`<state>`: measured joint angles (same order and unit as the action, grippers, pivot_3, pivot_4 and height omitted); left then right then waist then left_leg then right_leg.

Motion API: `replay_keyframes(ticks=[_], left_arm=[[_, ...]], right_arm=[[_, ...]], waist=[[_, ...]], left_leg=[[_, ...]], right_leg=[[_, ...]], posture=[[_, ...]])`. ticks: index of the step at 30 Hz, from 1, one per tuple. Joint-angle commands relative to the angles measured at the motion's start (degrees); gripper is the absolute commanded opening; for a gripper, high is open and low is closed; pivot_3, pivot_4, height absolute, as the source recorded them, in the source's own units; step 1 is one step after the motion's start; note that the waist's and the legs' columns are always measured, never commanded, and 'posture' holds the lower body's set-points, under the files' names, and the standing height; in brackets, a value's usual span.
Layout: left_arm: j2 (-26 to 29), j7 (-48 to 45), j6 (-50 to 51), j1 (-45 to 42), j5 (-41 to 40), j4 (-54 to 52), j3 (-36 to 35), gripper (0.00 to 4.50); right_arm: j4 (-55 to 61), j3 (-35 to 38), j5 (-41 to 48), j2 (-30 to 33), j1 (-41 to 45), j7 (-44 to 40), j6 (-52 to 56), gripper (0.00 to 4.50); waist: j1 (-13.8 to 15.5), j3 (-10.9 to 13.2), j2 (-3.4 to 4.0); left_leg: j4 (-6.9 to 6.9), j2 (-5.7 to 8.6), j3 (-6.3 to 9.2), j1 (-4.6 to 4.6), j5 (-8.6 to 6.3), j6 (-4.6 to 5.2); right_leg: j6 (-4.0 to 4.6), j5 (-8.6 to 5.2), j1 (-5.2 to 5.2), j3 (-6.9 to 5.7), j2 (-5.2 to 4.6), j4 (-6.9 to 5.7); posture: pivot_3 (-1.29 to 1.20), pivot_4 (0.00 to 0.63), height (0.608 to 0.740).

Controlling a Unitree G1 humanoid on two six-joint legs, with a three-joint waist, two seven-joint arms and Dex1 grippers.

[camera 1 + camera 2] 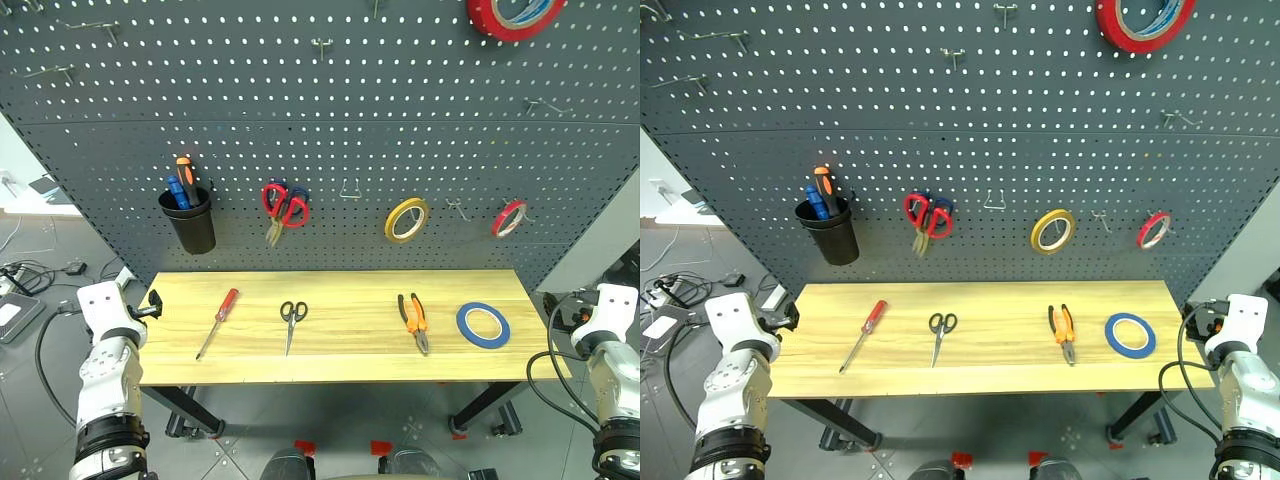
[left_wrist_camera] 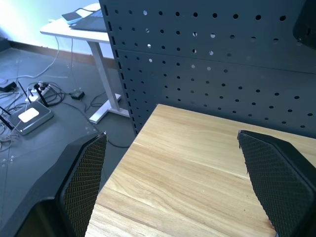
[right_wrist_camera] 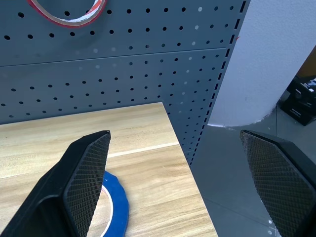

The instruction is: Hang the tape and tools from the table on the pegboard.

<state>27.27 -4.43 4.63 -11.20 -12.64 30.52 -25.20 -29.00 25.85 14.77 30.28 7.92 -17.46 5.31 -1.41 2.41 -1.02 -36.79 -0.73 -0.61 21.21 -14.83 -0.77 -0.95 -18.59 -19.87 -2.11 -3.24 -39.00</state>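
Table (image 1: 350, 350) pale wood-grain, smooth; pegboard (image 1: 330, 130) matt grey, perforated.

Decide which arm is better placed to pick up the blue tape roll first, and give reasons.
The right arm, probably. The blue tape roll lies flat near the right end of the light wood-grain table, beside the open right pincer; the open left pincer is at the far end.

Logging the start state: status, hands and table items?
Both hands open, left hand, right hand. Blue tape, screwdriver, scissors, pliers flat on table. Nothing obstructing.
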Motion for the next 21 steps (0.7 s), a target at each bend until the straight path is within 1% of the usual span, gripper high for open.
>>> replay_keyframes(ticks=[1,9,11,13,15,18,21], left_arm=[[1.54,0.58,-1.56,0.05,1.11,-0.28,-0.61,4.45],[1.72,1.73,-1.75,0.27,2.38,0.27,-0.38,4.45],[1.32,-0.3,-0.17,0.25,1.09,-0.86,-0.06,4.45],[1.01,-3.86,0.56,0.19,-0.37,-4.05,0.98,4.45],[1.41,-6.37,1.32,0.0,0.0,-6.85,2.78,4.45],[2.5,-13.29,3.79,0.37,0.42,-15.31,8.38,4.45],[3.27,-17.98,6.47,1.4,-0.27,-22.24,11.76,4.45]], right_arm=[[1.29,0.61,0.54,0.57,1.02,-0.27,-1.59,4.5],[2.08,0.09,0.59,0.01,0.59,-0.47,-1.12,4.5],[2.86,-0.42,0.58,-0.25,0.2,-1.06,-1.0,4.5],[4.88,-1.9,0.04,-0.55,-0.91,-2.34,-0.74,4.5],[7.01,-3.67,-0.47,-0.69,-2.14,-3.89,-0.4,4.5],[14.66,-8.47,-0.74,-1.23,-5.72,-7.2,2.07,4.5],[22.0,-11.4,0.0,-1.71,-8.48,-8.83,5.37,4.5]], waist=[[-0.02,0.0,0.0],[-0.08,0.0,0.0],[-0.09,0.0,0.0],[-0.09,0.03,-0.04],[-0.04,0.06,-0.1],[0.09,0.23,-0.14],[-0.04,0.43,0.01]], left_leg=[[0.0,0.0,0.0,0.0,0.0,0.0],[0.0,0.0,0.0,0.0,-0.01,-0.01],[0.0,0.0,0.0,-0.01,-0.01,-0.01],[0.0,0.0,0.0,-0.01,-0.01,-0.02],[0.01,-0.02,0.01,0.0,-0.01,-0.02],[0.0,-0.02,0.01,0.01,-0.02,-0.02],[0.01,-0.03,0.0,0.0,-0.03,-0.03]], right_leg=[[0.0,0.0,0.0,0.0,0.0,0.0],[0.0,0.0,0.01,0.0,-0.01,0.0],[0.0,0.0,0.01,0.0,-0.01,0.0],[0.0,0.0,0.01,0.0,-0.01,0.0],[0.0,0.0,0.0,-0.02,0.0,0.0],[0.0,0.0,0.02,-0.03,-0.01,0.0],[0.0,0.0,0.05,-0.02,-0.02,0.02]], posture=[[-0.02,0.012,0.74],[-0.02,0.012,0.74],[-0.02,0.012,0.74],[-0.01,0.018,0.74],[-0.01,0.026,0.74],[-0.02,0.035,0.74],[-0.03,0.05,0.74]])
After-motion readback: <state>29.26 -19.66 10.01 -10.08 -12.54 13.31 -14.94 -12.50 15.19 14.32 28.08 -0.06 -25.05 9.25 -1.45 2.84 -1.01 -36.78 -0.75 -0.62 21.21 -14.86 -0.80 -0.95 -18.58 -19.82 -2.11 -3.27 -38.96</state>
